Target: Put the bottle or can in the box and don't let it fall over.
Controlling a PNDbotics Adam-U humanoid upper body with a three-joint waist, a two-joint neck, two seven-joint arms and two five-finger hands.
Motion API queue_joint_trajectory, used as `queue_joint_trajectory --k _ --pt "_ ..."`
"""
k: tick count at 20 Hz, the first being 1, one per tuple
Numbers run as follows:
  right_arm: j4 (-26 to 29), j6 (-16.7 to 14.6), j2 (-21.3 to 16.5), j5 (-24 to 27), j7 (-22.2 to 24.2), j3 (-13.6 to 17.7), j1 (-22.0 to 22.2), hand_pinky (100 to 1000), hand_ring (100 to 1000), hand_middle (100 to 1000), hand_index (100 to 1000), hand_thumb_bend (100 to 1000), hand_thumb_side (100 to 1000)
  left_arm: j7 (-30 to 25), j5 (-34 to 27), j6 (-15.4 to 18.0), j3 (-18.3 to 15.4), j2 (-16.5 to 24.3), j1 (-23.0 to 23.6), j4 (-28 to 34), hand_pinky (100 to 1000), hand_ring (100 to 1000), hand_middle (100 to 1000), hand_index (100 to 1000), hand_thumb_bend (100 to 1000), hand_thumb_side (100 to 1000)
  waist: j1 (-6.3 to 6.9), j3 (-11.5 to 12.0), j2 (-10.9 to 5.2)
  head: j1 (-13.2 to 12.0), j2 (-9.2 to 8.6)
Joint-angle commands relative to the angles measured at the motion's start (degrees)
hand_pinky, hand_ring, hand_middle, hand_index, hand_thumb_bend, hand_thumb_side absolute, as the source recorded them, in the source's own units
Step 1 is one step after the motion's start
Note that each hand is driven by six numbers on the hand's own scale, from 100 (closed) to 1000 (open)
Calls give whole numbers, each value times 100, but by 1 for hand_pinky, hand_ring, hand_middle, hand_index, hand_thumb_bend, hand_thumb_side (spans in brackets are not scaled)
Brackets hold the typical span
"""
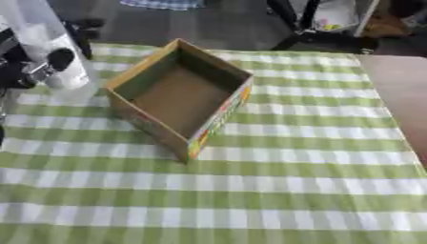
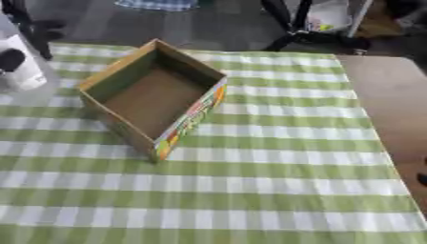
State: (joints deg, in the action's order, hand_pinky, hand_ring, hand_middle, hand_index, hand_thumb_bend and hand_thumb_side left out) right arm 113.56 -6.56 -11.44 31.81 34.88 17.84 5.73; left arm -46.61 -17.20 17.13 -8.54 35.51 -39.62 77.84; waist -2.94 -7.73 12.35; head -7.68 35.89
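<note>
Box [image 1: 179, 97]: empty, open-topped, on the checked cloth [image 1: 292, 190].
Bottle [image 1: 46, 45]: pale, upright, left of the box, not in it yet.
Left hand [image 1: 29, 69]: dark fingers curled round the bottle.
Remaining: carry over, set down standing.

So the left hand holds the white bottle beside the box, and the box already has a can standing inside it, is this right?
Not quite: the box is empty, as the left eye view shows down to its bare brown floor. The left hand does hold the white bottle beside it.

Matt brown cardboard box [image 1: 179, 97] stands on a green-checked woven tablecloth [image 1: 292, 190].
</note>
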Motion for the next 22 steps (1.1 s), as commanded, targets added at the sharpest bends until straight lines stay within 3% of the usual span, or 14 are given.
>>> queue_joint_trajectory --k 1,6,10,13,14,15,16,17,20,22 --pt "103 1 -183 83 40 -15 -60 959 1000 1000 1000 100 583 169 431 105 -125 17 -393 -469 1000 1000 393 284 100 489 24 -96 -50 -159 -139" --pt "103 22 -182 168 99 -57 -155 959 1000 1000 1000 100 583 584 1065 228 -239 -123 -870 -1223 1000 1000 449 304 100 514 48 -389 38 -435 -255" --pt "103 65 -144 151 142 -85 -237 960 1000 1000 1000 100 587 771 1163 390 -313 -228 -1164 -1694 1000 1000 574 362 100 458 74 -561 128 -574 -325" --pt "103 94 -113 118 165 -94 -278 960 1000 1000 1000 100 589 691 1147 648 -320 -241 -1275 -1885 1000 1000 723 547 100 319 94 -638 176 -608 -356" --pt "103 101 -102 105 165 -92 -286 960 1000 1000 1000 100 590 613 1171 769 -314 -236 -1286 -1920 1000 1000 796 673 100 252 101 -651 188 -609 -354" --pt "103 109 -93 92 164 -91 -294 960 1000 1000 1000 100 592 517 1203 906 -311 -231 -1290 -1943 1000 1000 903 858 100 193 107 -657 197 -607 -351" --pt "103 122 -86 81 164 -92 -303 960 1000 1000 1000 100 593 405 1250 1076 -310 -224 -1286 -1956 1000 1000 933 925 100 268 113 -658 205 -602 -349" --pt "103 133 -81 71 165 -94 -311 960 1000 1000 1000 100 593 313 1304 1231 -324 -220 -1278 -1994 1000 1000 968 979 218 448 116 -657 210 -596 -346" --pt "103 143 -75 63 163 -90 -319 960 1000 1000 1000 100 593 167 1489 1447 -366 -217 -1228 -2176 1000 1000 984 1000 265 594 121 -647 214 -567 -335" --pt "103 148 -68 58 159 -88 -314 960 1000 1000 1000 100 594 121 1564 1451 -393 -217 -1206 -2269 1000 1000 996 1000 260 600 118 -643 213 -550 -329"
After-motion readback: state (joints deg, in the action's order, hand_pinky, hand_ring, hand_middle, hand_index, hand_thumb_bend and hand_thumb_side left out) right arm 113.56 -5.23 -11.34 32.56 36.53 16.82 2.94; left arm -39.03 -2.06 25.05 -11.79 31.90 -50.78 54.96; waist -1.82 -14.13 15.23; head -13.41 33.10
